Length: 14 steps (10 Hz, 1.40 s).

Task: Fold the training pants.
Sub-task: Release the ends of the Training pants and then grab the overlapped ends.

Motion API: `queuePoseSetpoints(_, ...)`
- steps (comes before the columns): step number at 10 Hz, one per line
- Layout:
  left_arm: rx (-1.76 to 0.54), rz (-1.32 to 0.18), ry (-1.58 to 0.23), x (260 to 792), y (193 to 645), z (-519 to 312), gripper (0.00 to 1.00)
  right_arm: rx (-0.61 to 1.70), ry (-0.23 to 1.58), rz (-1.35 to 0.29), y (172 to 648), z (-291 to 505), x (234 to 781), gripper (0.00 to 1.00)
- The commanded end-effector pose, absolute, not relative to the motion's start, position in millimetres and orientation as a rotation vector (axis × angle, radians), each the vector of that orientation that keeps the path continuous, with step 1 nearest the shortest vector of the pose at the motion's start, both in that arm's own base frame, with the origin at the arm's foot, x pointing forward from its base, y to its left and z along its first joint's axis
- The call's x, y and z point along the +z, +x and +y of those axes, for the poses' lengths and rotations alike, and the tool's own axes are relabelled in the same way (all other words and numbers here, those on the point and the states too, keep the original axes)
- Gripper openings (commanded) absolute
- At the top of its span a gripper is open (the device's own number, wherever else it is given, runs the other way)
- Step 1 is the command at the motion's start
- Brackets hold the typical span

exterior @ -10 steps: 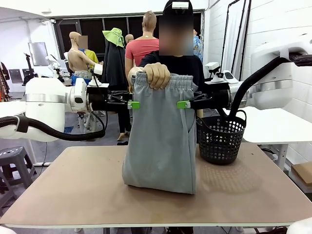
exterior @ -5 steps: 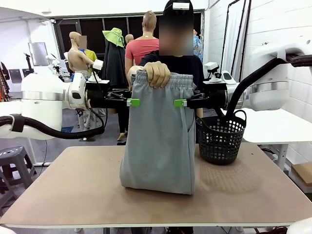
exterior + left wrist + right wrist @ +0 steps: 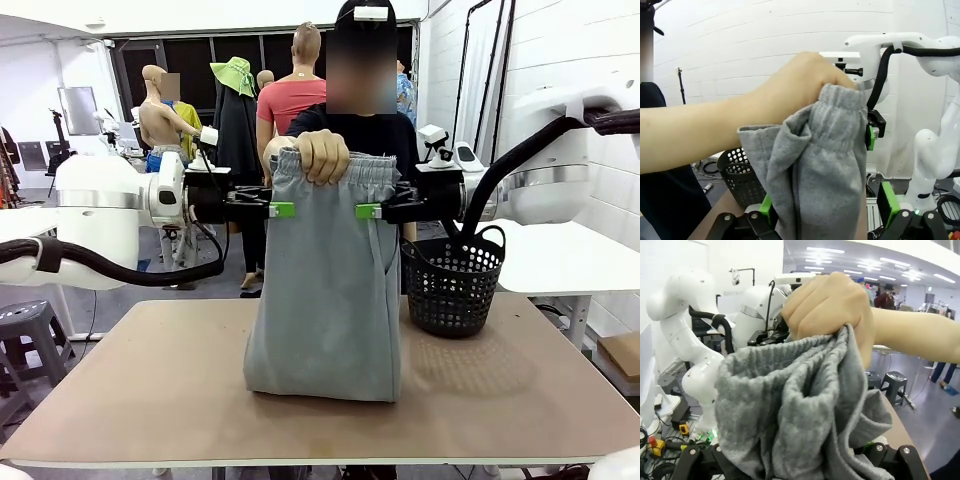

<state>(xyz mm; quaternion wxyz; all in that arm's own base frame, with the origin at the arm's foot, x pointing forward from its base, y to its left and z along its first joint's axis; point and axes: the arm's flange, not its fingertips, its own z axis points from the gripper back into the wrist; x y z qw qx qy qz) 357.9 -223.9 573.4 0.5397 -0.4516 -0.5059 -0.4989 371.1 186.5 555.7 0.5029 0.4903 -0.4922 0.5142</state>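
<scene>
**Light grey jersey training pants (image 3: 325,290) held upright on flat brown table (image 3: 150,400)**

The gathered waistband is bunched in the person's hand (image 3: 322,153), and the lower fold rests at mid-table. The robot's black, green-padded left hand (image 3: 281,210) and right hand (image 3: 368,211) flank the cloth just below the waistband. A black plastic mesh basket (image 3: 452,285) stands just beside the pants' right edge. The table to the left and front lies open. Both robot hands are released, fingers wide. The cloth hangs between them and nothing is clamped.
</scene>
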Motion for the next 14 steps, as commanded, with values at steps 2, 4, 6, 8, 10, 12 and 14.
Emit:
queuePoseSetpoints(2,-1.115,-1.162,-1.118,581,362,-240,1.00,1.230,1.136,-1.256,389,202,558,1.00)
queuePoseSetpoints(4,-1.032,-1.148,-1.142,581,362,-242,1.00,1.197,1.122,-1.282,395,205,556,1.00)
queuePoseSetpoints(6,-1.012,-1.174,-1.093,577,376,-243,1.00,1.188,1.145,-1.286,395,208,558,1.00)
queuePoseSetpoints(8,-1.034,-1.176,-1.038,573,386,-248,1.00,1.191,1.181,-1.256,389,210,561,1.00)
queuePoseSetpoints(10,-1.088,-1.249,-1.022,569,394,-258,1.00,1.205,1.199,-1.202,382,212,562,1.00)
queuePoseSetpoints(12,-1.160,-1.264,-1.108,566,399,-262,1.00,1.204,1.187,-1.194,386,213,564,1.00)
queuePoseSetpoints(14,-1.178,-1.286,-1.188,564,403,-258,1.00,1.177,1.192,-1.192,394,214,563,1.00)
